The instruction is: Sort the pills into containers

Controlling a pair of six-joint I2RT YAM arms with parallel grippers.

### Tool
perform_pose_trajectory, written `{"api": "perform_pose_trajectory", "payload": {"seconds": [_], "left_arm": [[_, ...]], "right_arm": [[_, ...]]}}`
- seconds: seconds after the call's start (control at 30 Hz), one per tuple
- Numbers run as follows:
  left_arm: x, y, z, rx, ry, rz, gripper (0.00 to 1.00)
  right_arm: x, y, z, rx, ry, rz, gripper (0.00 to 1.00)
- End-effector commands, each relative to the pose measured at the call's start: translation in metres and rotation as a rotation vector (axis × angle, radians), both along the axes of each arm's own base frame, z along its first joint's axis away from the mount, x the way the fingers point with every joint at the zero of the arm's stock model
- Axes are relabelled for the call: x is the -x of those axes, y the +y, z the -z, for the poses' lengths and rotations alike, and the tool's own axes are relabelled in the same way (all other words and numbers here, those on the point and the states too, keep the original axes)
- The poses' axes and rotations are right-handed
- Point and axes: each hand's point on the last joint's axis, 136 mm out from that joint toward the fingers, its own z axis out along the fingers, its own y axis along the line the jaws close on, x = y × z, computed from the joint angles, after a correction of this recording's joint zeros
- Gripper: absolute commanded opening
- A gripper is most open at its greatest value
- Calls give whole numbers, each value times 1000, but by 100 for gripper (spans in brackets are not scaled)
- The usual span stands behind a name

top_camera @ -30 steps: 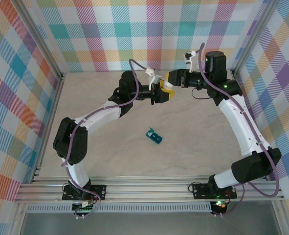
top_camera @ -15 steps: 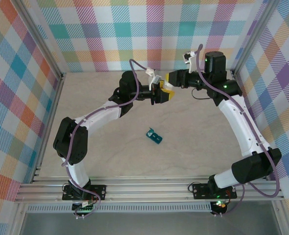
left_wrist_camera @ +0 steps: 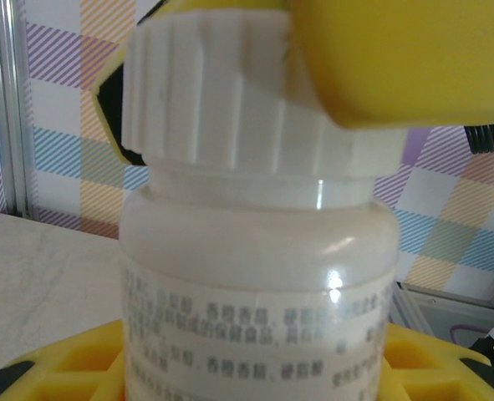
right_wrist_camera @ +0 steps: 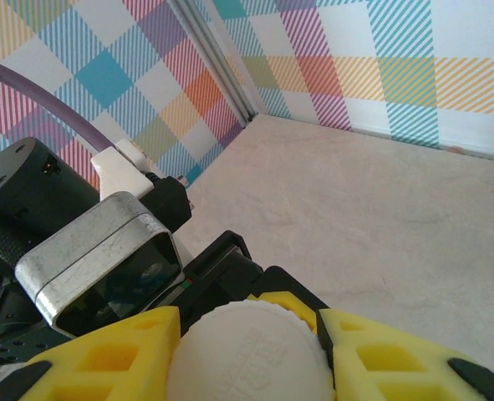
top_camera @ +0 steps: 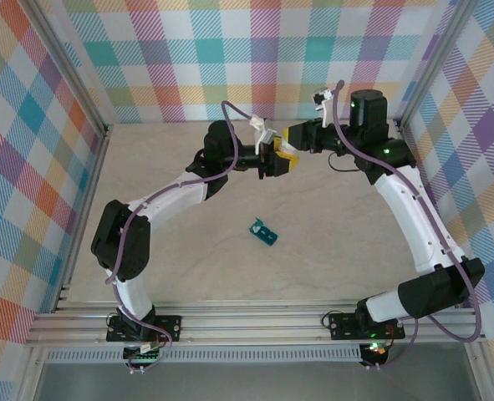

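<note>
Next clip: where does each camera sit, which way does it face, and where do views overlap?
Top external: above and behind the bases, looking down at the table, pill box, left arm and right arm.
Left wrist: on the left arm, facing the white bottle held in the left gripper; own yellow fingers at bottom.
Right wrist: behind the right gripper, facing the ribbed cap it clamps, left arm beyond.
Shared: both wrist views show the cap.

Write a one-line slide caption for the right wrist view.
Right end effector shut on the ribbed white bottle cap, marbled table and plaid wall beyond.
</note>
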Motion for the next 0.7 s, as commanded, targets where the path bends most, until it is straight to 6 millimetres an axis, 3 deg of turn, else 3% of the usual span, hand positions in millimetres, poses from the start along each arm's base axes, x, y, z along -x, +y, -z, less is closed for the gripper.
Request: {"api": "perform_pose_trajectory", "payload": {"seconds": [0.0,0.3,0.67], "left_arm": [[3,-2,-10,14,-32,11,0],[0,-2,-9,19,-33,-2,0],[-3,-1,-8,17,-28,-18,0]], "right_arm": [[12,4,6,40,-20,-38,32],[9,-2,50,99,95,133,31],[11,3,81,156,190,327,36]]}}
